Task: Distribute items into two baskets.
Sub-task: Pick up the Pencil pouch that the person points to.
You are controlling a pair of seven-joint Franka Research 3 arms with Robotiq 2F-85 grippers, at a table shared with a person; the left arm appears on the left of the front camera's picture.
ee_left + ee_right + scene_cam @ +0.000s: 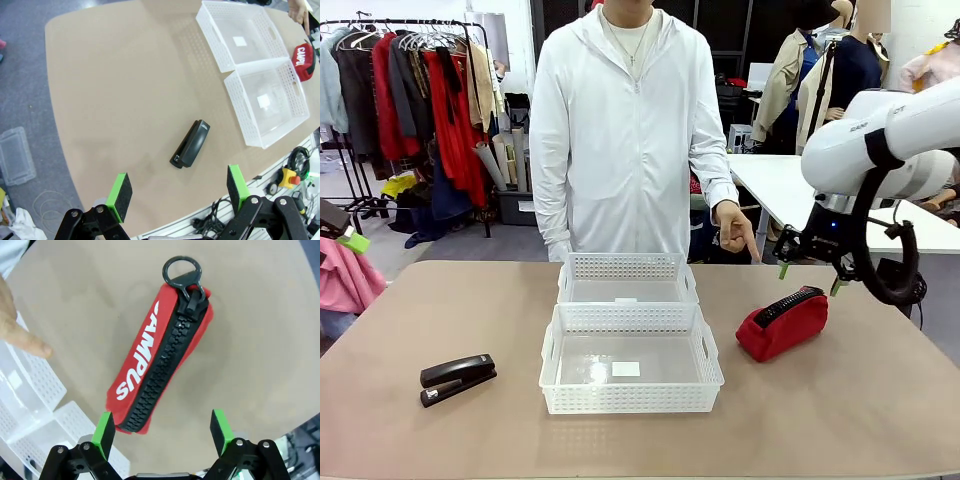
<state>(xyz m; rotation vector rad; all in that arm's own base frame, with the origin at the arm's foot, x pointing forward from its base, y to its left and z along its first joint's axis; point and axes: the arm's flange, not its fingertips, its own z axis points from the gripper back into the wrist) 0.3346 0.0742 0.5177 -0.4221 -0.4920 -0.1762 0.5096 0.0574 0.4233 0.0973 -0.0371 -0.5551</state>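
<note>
A red zippered pouch marked "CAMPUS" lies on the table right of the two white lattice baskets, one near and one far, touching end to end. My right gripper hovers open well above the table by the pouch's near end, nothing between its green pads. The black stapler rests at the front left of the table. My left gripper hangs open high above it, and part of it shows at the left edge.
A person in white stands at the far side; one hand points a finger down toward the table just beyond the pouch. Both baskets hold nothing. A red emergency button and cables lie past the table's near edge.
</note>
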